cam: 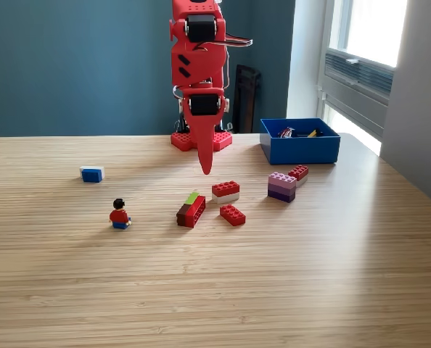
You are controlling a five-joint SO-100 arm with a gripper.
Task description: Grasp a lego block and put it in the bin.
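My red gripper (205,168) hangs point-down above the table's middle, its fingers pressed together with nothing between them. Below and in front of it lie several lego pieces: a red-and-brown block with a green top (191,210), a red-on-white block (226,191), a flat red block (232,214), a purple block (281,186) and a small red block (298,172) behind it. The blue bin (300,141) stands at the back on the exterior view's right, with a few small pieces inside.
A blue-and-white block (92,174) lies alone on the exterior view's left. A small lego figure (119,214) in red stands left of the block cluster. The arm's red base (201,139) sits at the table's far edge, left of the bin.
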